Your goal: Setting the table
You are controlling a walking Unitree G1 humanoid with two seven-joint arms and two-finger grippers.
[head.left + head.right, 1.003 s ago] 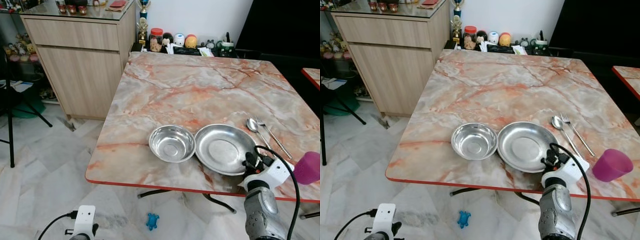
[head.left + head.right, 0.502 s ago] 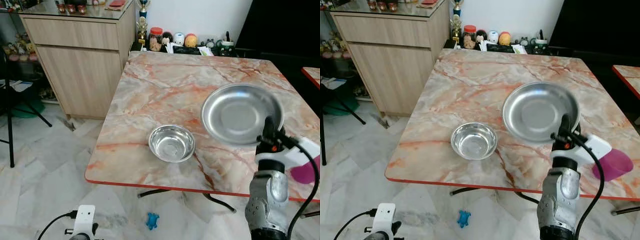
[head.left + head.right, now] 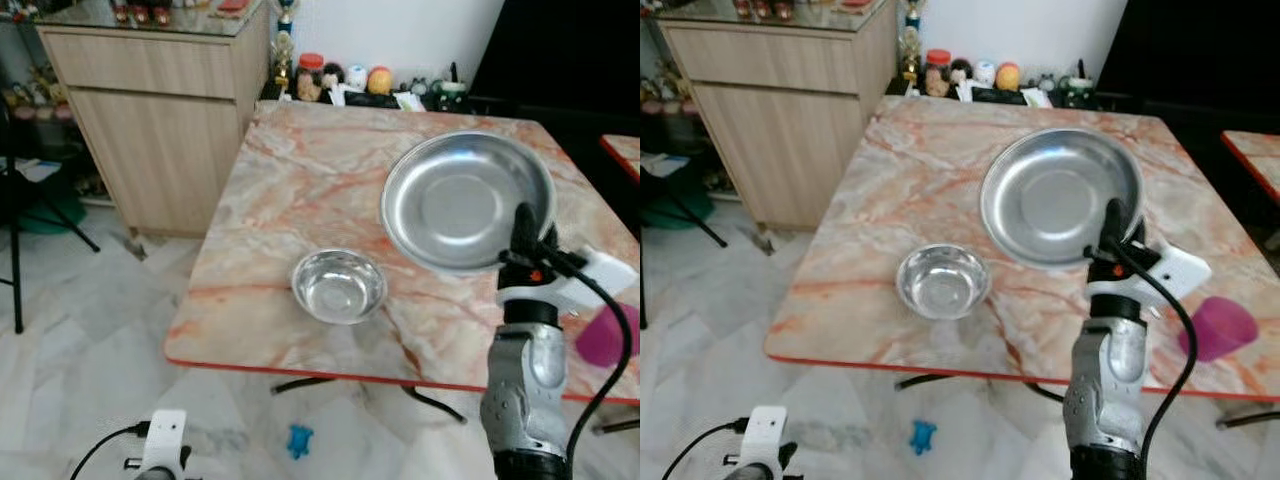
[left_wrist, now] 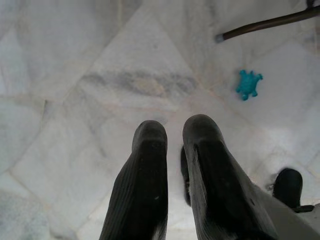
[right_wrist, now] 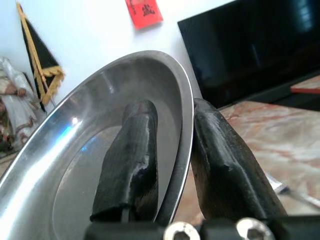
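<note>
1. The right end effector (image 5: 172,200) is clamped on the near rim of the steel plate (image 3: 466,198), one black finger (image 5: 129,160) inside the dish and the other behind the rim.
2. The plate is held up off the bench (image 3: 310,180), tilted with its hollow facing the head camera, above the bench's right half.
3. The small steel bowl (image 3: 338,285) sits on the marbled bench near the front edge, to the left of the raised plate and apart from it.
4. A pink cup (image 3: 1215,328) stands near the bench's front right corner, just beside the right arm.
5. The left end effector (image 4: 172,135) hangs low over the pale marble floor (image 4: 75,75), its two fingers close together with only a narrow gap and nothing between them.
6. A small blue toy (image 4: 248,84) lies on the floor near a dark bench leg (image 4: 265,22).
7. A wooden cabinet (image 3: 160,110) stands left of the bench.
</note>
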